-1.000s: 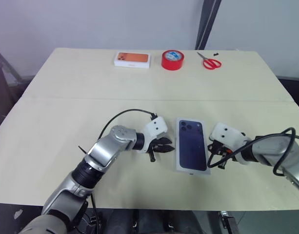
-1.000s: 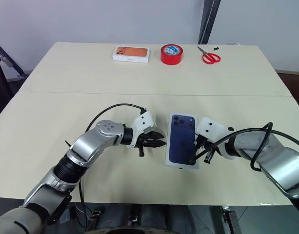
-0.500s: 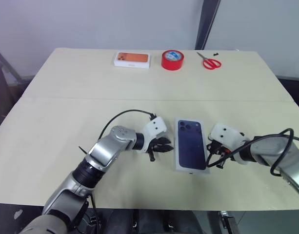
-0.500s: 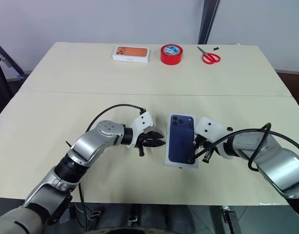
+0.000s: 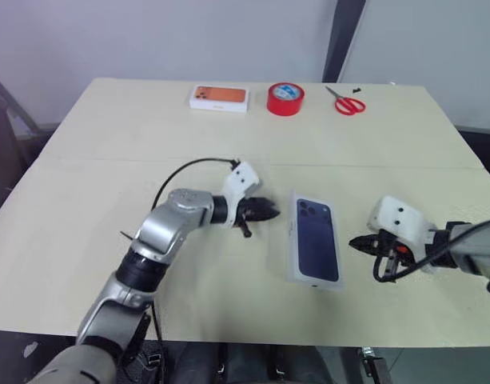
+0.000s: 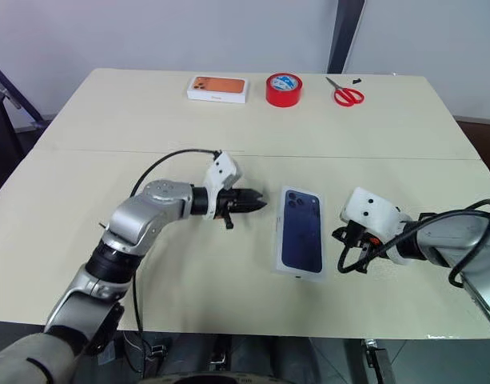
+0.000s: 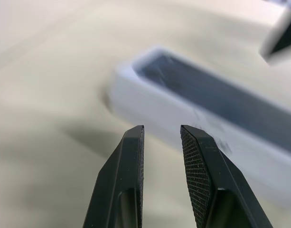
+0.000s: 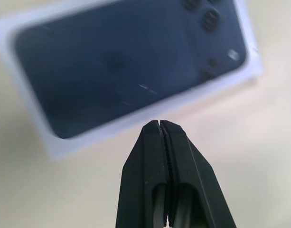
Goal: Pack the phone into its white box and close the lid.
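Note:
A dark navy phone (image 5: 316, 249) is printed on the lid of the closed white box (image 5: 315, 282) at the middle of the table, camera cluster at the far end. My left gripper (image 5: 274, 211) hovers just left of the box's far corner and points at it, open by a narrow gap with nothing between its fingers. In the left wrist view the box (image 7: 150, 102) sits right ahead of the fingertips. My right gripper (image 5: 353, 242) is shut and empty, a short way right of the box and apart from it. The right wrist view looks down on the printed phone (image 8: 121, 61).
Along the table's far edge lie a white box printed with an orange phone (image 5: 218, 97), a red tape roll (image 5: 285, 98) and red-handled scissors (image 5: 348, 104). Black cables loop off both wrists. The table's near edge runs well behind both grippers.
My left gripper has risen and moved toward the box's far corner. My right gripper has drawn back to the right, off the box's side. The box has not moved.

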